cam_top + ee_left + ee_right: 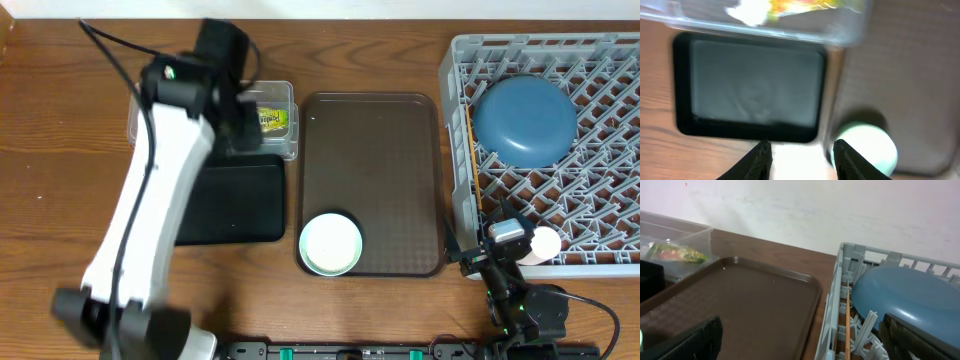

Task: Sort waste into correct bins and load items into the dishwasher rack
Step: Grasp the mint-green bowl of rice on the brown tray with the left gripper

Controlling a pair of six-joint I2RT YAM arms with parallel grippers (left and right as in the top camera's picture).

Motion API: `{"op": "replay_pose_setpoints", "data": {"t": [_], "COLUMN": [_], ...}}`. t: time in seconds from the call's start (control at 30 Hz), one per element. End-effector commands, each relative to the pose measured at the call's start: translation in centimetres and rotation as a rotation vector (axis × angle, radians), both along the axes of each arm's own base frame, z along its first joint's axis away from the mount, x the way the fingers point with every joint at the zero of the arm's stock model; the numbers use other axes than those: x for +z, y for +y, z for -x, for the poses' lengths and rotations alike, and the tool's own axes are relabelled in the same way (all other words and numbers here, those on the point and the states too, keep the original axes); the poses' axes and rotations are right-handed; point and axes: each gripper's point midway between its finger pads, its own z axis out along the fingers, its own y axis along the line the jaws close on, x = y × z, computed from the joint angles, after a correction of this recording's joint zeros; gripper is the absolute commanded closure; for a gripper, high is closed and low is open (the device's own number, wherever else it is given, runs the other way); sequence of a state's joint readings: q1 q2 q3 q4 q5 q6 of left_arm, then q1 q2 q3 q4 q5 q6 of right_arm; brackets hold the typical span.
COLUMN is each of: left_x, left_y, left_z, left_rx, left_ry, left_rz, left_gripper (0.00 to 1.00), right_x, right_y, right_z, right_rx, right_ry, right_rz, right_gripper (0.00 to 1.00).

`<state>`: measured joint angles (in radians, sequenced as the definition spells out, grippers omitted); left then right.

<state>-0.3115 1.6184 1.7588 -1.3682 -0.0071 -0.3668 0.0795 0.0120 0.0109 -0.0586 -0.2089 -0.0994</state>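
My left gripper [802, 155] is open and empty. It hangs over the black tray [750, 85], just in front of the clear tub [850, 25]. The tub holds a white tissue [747, 12] and the snack wrapper [272, 118]. A pale mint bowl [330, 243] sits on the near end of the brown serving tray [370, 150]. The blue bowl [524, 120] lies upside down in the grey rack [600, 60]. A chopstick [847, 325] lies along the rack's left side. My right gripper [805, 345] is open and empty at the rack's front left corner.
The black tray [240, 200] lies left of the brown tray, with the tub [285, 95] behind it. A small pale round item [546, 243] stands at the rack's front edge beside my right wrist. The left arm [150, 200] crosses the table's left half.
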Motion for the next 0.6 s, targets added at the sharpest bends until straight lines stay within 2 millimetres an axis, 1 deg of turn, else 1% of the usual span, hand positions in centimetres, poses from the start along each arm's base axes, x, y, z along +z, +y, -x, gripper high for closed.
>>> {"op": "replay_pose_setpoints", "data": {"t": [0.0, 0.07, 0.1, 0.2, 0.23, 0.33, 0.43, 0.57], "left_x": [-1.8, -3.7, -5.1, -9.2, -10.7, -14.3, -15.5, -15.9], "left_y": [-3.3, -4.4, -5.3, -9.1, -10.7, -14.7, -17.0, -18.4], "left_z": [3.5, 5.0, 5.7, 7.8, 8.5, 10.0, 10.6, 10.7], "left_rx": [-0.056, -0.050, -0.053, -0.122, -0.155, -0.241, -0.292, -0.327], "left_ry": [0.044, 0.060, 0.076, 0.124, 0.137, 0.131, 0.106, 0.056], "left_rz": [-0.002, -0.031, -0.022, 0.047, 0.086, 0.158, 0.176, 0.154], "left_gripper": [0.57, 0.57, 0.57, 0.57, 0.57, 0.54, 0.51, 0.45], "right_x": [0.0, 0.0, 0.0, 0.0, 0.0, 0.0, 0.0, 0.0], "right_y": [-0.3, -0.3, -0.3, -0.3, -0.3, -0.3, -0.3, -0.3], "right_z": [0.0, 0.0, 0.0, 0.0, 0.0, 0.0, 0.0, 0.0], "right_rx": [-0.011, -0.011, -0.011, -0.011, -0.011, -0.011, -0.011, -0.011], "right_ry": [-0.005, -0.005, -0.005, -0.005, -0.005, -0.005, -0.005, -0.005], "right_rz": [0.010, 0.010, 0.010, 0.010, 0.010, 0.010, 0.010, 0.010], "right_gripper": [0.01, 0.01, 0.01, 0.01, 0.01, 0.01, 0.01, 0.01]}}
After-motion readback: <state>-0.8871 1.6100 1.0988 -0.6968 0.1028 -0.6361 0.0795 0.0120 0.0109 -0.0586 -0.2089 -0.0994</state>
